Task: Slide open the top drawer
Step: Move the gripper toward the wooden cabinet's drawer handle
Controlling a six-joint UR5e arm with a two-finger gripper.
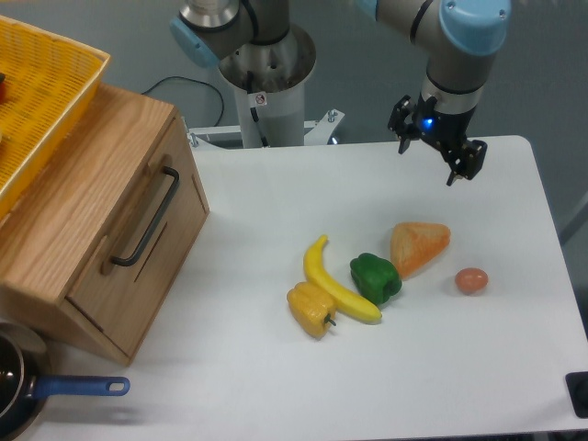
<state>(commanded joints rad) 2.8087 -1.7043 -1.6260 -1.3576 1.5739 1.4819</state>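
White tabletop (276, 386), rounded at its corners, against a grey floor; we record its contents as follows, working from the drawer outward.

Item one: the top drawer (138, 241), at the left of the table, flush in its cabinet (64, 220) and not yet drawn. Its front faces right and toward us, tilted as the whole box sits askew. We note the black bar handle (145, 216) standing proud of the panel, with a gap behind it, which we judge is what a finger would hook.

Item two: a yellow mesh basket (41, 101) resting on the cabinet top, clear of the drawer front.

Item three: a dark pan with a blue handle (78, 387), at the cabinet's near corner, below the drawer's line of travel.

Item four: open white surface in front of the drawer. We judge this ample room for it to slide out.

Item five: a cluster at mid-table, well apart from the drawer: yellow pepper (310, 310), banana (335, 283) touching it, green pepper (376, 277), an orange wedge (419, 246), an egg (471, 280).

Item six: the gripper (438, 147), hanging above the far right edge, well away from the handle, its fingers spread and holding nothing. We judge a long leftward reach is required, passing behind the cluster.
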